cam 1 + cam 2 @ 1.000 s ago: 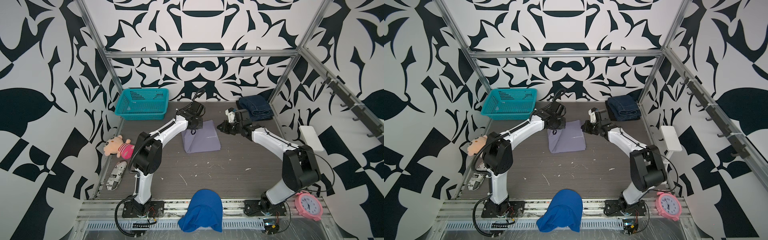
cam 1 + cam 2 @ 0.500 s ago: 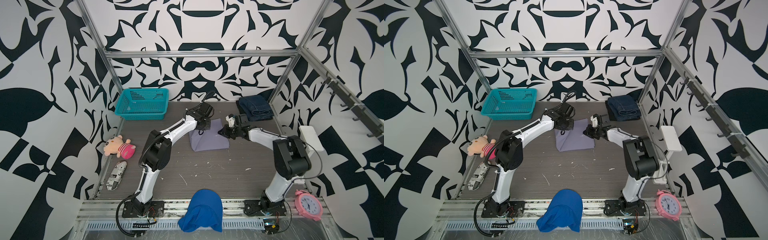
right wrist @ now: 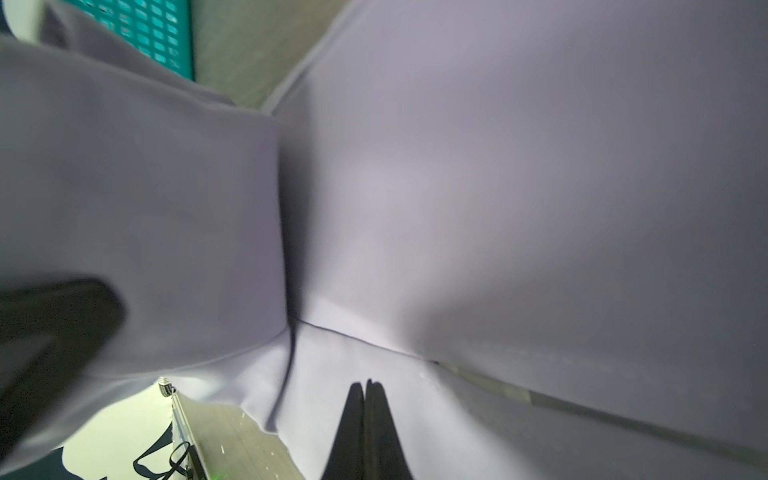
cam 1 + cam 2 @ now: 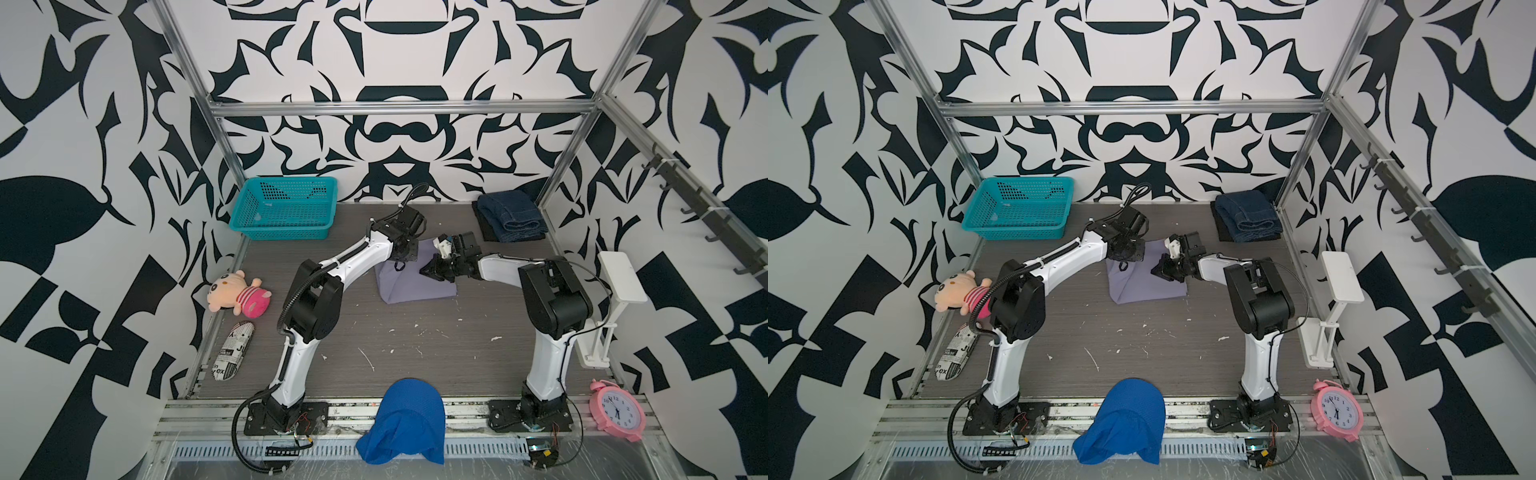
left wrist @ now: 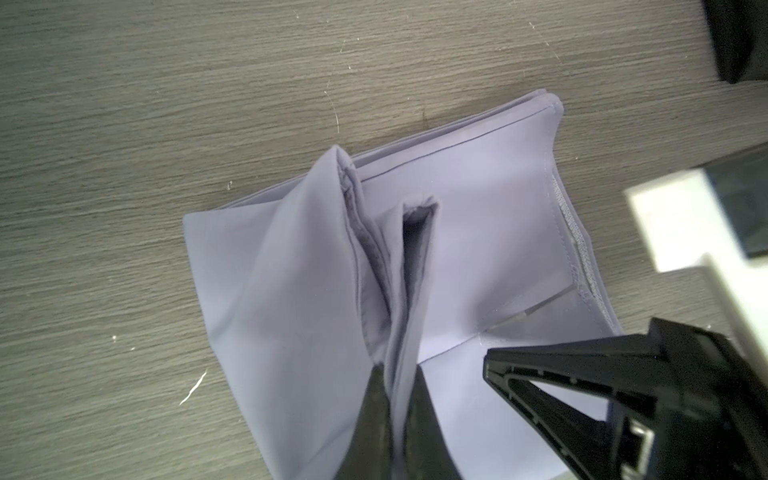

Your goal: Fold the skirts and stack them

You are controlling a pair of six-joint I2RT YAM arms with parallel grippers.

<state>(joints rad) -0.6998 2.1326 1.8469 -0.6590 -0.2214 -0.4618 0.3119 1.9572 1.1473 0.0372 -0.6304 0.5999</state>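
In both top views, spot lavender-grey skirt (image 4: 415, 286) lying mid-frame, down-left of denim skirt (image 4: 513, 214) stacked upper right. Left wrist view: watch left gripper (image 5: 395, 374) pinching a raised pleat, lower centre. Right wrist view: find right gripper (image 3: 365, 384) closed at a fold, bottom centre; grip unclear. Looks soft, light, slippery: better taken by hemmed corners.

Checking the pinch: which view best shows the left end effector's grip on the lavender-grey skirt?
The left wrist view: the left end effector is shut on a raised ridge of the lavender-grey skirt, cloth visible between its fingers. In both top views the wrist hides the pinch. The right wrist view shows mostly close-up cloth.
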